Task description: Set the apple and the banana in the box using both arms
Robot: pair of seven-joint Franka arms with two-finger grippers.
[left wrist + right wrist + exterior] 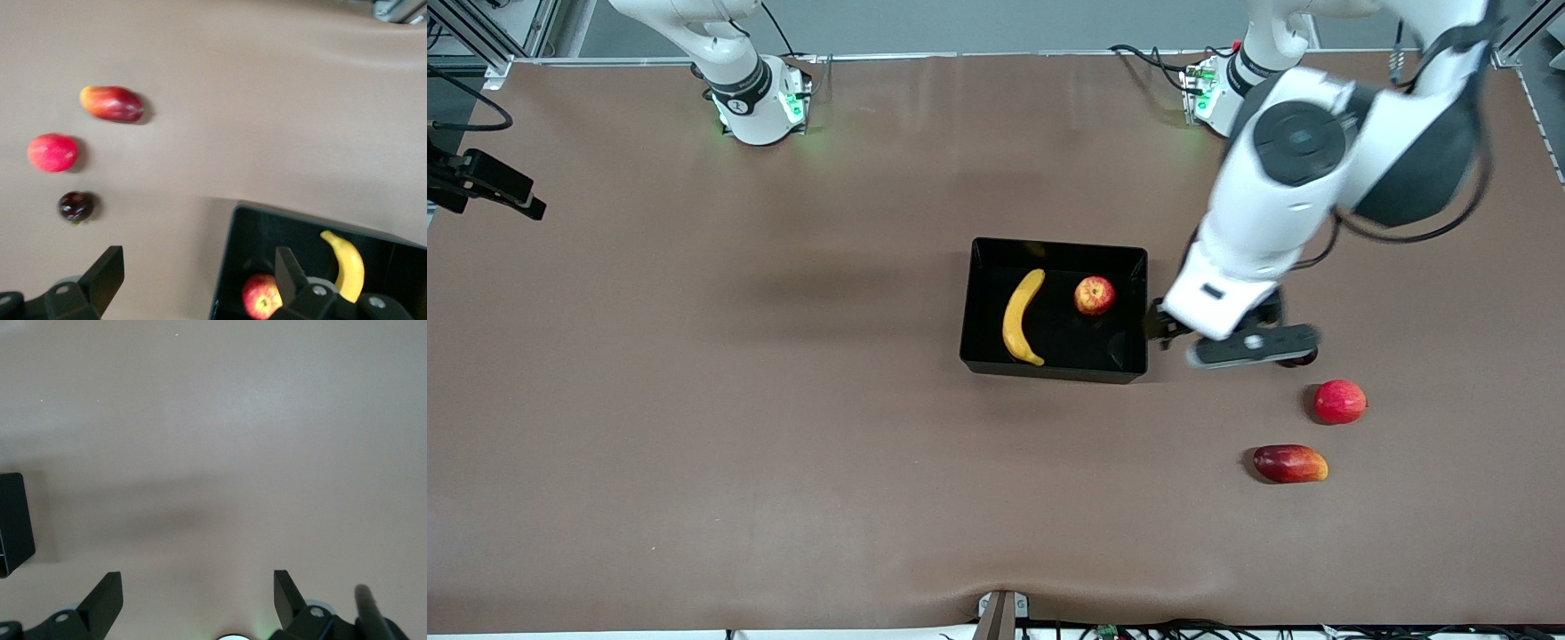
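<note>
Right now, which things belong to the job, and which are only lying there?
Job: apple and banana, both in the box.
Lying about: pink-red round fruit, mango-like fruit, small dark fruit, all on the table.

A plain yellow banana (1021, 316) with darker tips and an apple (1094, 295) mottled red and yellow lie in the black box (1051, 369). The worktop (738, 400) is brown. On it are an evenly pink-red fruit (1339, 402), a red-and-yellow mango (1289, 463) and a dark purple plum (75, 206).

Brown table (694, 400). Toward the left arm's end: pink-red round fruit (1340, 401); red-yellow mango (1290, 463) nearer the camera; dark plum (75, 206) beside them.
</note>
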